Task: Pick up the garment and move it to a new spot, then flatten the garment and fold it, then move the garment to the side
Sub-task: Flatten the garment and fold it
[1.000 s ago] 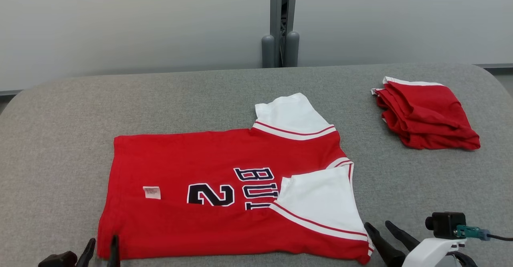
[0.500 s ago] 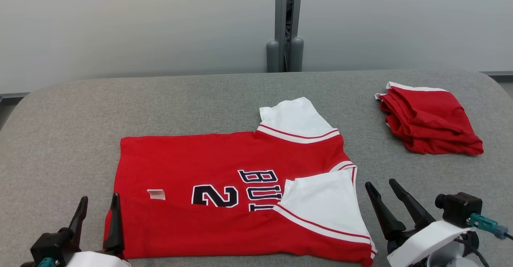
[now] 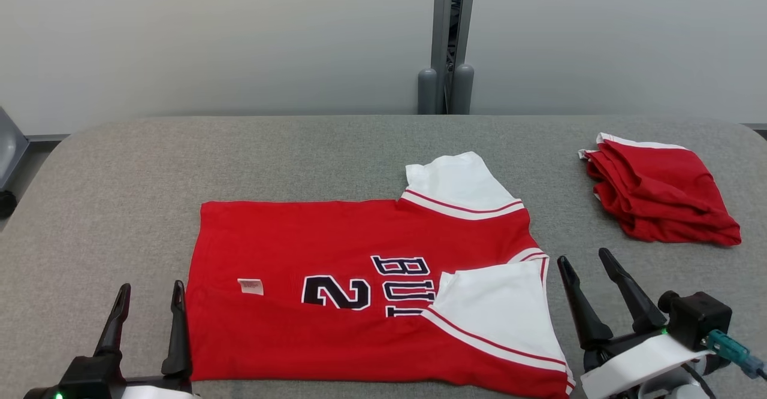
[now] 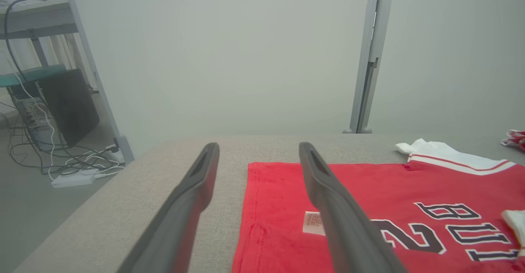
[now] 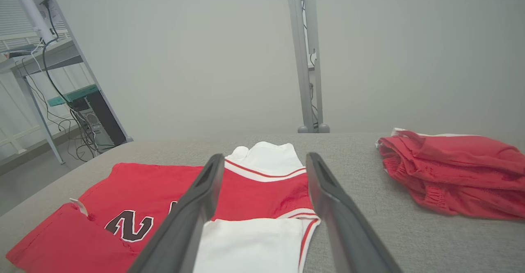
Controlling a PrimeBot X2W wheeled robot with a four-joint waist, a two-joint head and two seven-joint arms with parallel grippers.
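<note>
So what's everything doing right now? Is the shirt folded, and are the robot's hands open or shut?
Jersey: lying flat on the table, near white sleeve folded over the lettering, far sleeve sticking out.
Left gripper: open, holding nothing, at the jersey's hem end.
Right gripper: open, holding nothing, beside the jersey's collar end.
Second red garment: folded into a loose pile, far right of the table.

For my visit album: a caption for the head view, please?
Left gripper and right gripper, fingers open, flank a red jersey on the grey table; folded red garment at right.
</note>
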